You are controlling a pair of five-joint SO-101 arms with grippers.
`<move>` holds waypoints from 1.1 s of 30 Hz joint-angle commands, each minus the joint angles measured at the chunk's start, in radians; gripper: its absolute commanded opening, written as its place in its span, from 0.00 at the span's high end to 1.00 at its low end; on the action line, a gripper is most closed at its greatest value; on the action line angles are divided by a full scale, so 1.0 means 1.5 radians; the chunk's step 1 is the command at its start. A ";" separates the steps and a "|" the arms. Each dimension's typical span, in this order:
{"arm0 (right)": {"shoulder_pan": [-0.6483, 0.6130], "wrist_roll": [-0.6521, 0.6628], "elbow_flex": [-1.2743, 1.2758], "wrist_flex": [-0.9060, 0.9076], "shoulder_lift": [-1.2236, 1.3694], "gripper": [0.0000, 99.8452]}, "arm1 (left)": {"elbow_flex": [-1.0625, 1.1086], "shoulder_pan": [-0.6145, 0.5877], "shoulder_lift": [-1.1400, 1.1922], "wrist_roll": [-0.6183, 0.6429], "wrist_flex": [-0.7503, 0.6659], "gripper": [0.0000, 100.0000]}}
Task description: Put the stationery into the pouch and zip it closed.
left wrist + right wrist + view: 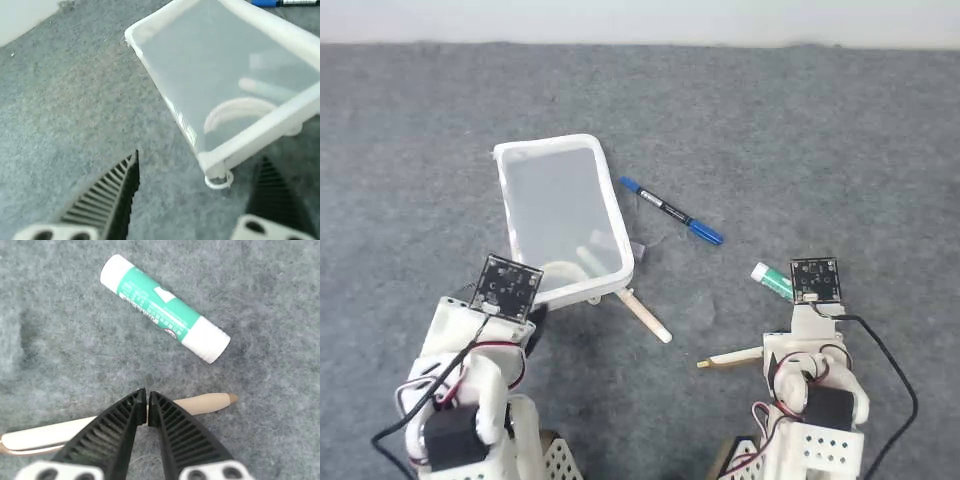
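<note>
Left claw [199,159] spread, flanking translucent pouch [220,65] corner. Right claw [147,394] pressed together over beige pen [205,403]; glue stick [162,307] nearby on tabletop [50,315].

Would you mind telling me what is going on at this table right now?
Two arms are working on putting stationery into a white mesh pouch. The left end effector is open at the pouch's near corner, by the zipper ring. The right end effector is shut above a beige pen, beside a green glue stick. A blue pen and a cream pen lie outside the pouch.
</note>
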 commanded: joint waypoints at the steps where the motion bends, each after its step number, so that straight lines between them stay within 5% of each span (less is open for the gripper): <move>1: 0.002 0.002 0.014 0.003 -0.012 0.99 | -0.021 -0.005 -0.004 -0.009 -0.005 0.63; 10: 0.002 0.002 0.014 0.003 -0.012 0.99 | -0.022 -0.004 0.134 -0.031 -0.041 0.64; 33: 0.004 0.002 0.014 0.003 -0.012 0.99 | -0.026 -0.004 0.568 -0.002 -0.378 0.64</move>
